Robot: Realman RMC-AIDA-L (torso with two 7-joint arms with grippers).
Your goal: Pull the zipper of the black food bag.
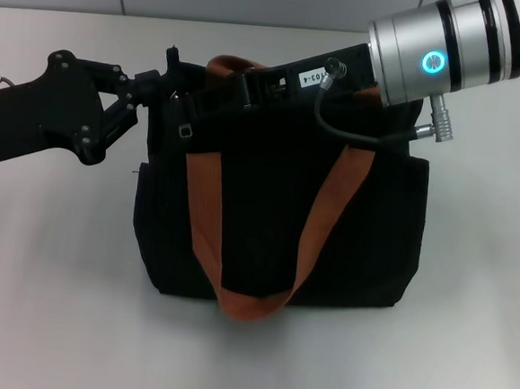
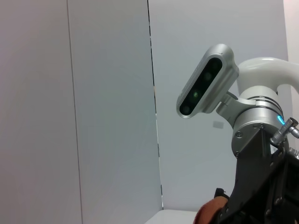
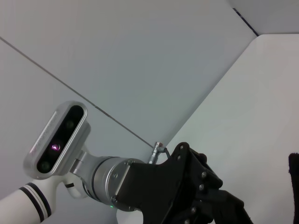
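Tabletop (image 1: 44, 304): white, grey wall panels behind.
Black food bag (image 1: 365, 239): upright, contents hidden.
Left gripper (image 1: 165, 83): at bag's top corner.
Right gripper (image 1: 251, 81): at top edge.
Jaws: cannot tell, either.

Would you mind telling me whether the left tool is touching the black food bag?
Cannot tell: in the head view the left tool meets the black food bag at its upper corner, black against black.

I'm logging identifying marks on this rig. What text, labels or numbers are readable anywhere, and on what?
"03-4": white sticker on the right gripper's black body above the black food bag; its start is cut off by a connector.
No other text is readable in any view.
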